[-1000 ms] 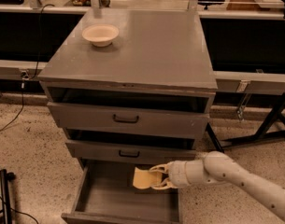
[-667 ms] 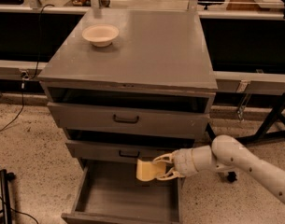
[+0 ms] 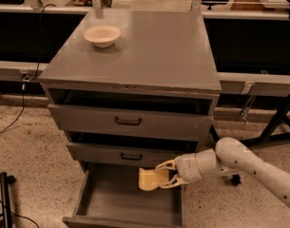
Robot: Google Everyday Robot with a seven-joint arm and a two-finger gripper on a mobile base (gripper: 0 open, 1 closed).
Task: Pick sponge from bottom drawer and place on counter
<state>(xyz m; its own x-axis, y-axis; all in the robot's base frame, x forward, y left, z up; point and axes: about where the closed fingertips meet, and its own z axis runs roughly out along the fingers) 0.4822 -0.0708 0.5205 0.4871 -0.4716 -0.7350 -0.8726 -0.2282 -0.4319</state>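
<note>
The pale yellow-tan sponge (image 3: 150,178) is held in my gripper (image 3: 166,174), whose fingers are shut on its right end. It hangs just above the open bottom drawer (image 3: 111,201), in front of the middle drawer's face. My white arm reaches in from the lower right. The counter (image 3: 154,49) is the flat grey top of the cabinet, well above the sponge.
A round cream bowl (image 3: 102,34) sits on the counter's back left. The top drawer (image 3: 129,121) and middle drawer (image 3: 130,155) with dark handles stand slightly open. A black stand (image 3: 5,198) is at the lower left; table legs (image 3: 277,122) are at the right.
My gripper has lifted the sponge up out of the bottom drawer and drawn it slightly outward; the arm has risen with it.
</note>
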